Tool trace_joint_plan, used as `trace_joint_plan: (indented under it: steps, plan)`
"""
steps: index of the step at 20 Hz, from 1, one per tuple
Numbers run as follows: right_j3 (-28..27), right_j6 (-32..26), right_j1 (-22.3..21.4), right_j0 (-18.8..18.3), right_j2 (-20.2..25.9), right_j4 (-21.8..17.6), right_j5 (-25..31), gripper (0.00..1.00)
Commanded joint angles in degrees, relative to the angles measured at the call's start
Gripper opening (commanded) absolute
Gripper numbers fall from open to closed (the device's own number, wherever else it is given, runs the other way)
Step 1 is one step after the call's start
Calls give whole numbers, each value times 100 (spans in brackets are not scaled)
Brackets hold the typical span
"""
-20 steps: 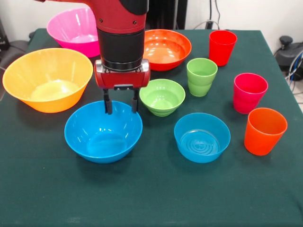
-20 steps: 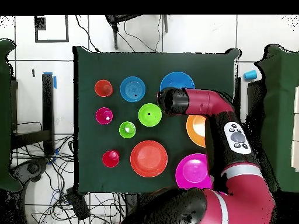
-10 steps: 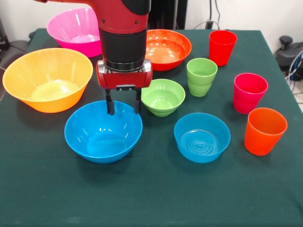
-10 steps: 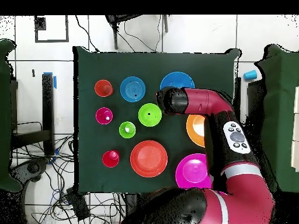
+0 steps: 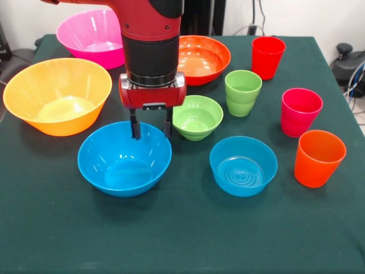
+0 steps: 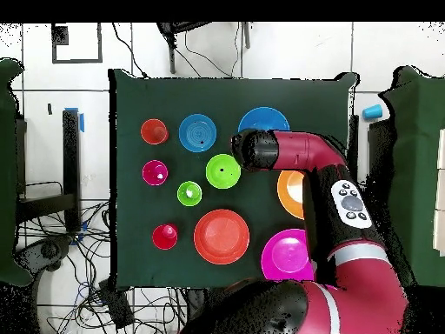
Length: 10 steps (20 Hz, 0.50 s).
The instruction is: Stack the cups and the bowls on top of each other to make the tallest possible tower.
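Dark green cloth covers the table (image 5: 188,240), and all ten plastic pieces stand on it apart from one another, none stacked.

Seen from the front, the gripper (image 5: 151,130) hangs from the red and black arm (image 5: 151,45) with its two dark fingers (image 5: 136,128) spread. Their tips sit over the far rim of the wide blue bowl (image 5: 124,165), between that bowl and the green bowl (image 5: 197,117), which stands just beside the blue one's far right edge. Whether the tips touch the rim cannot be told.

The ringed blue bowl (image 5: 243,165) sits to the right of the wide one. The yellow bowl (image 5: 57,96) stands at the left, the pink bowl (image 5: 91,37) behind it, partly hidden by the arm, and the orange-red bowl (image 5: 202,59) lies beyond the green bowl.

The cups stand upright down the right side: red cup (image 5: 267,57) farthest back, green cup (image 5: 243,92) just right of the green bowl, magenta cup (image 5: 300,111), then orange cup (image 5: 318,158) nearest.

From overhead, the arm (image 6: 295,152) covers part of the wide blue bowl (image 6: 265,117) and the yellow bowl (image 6: 291,193).
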Motion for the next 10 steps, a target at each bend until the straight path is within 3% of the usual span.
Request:
trace_joint_plan:
  steps: [1,10]
  plan:
    - [-104,-551,180,-50,515,-422,-314,100]
    - [-158,-468,384,-40,611,-384,-401,100]
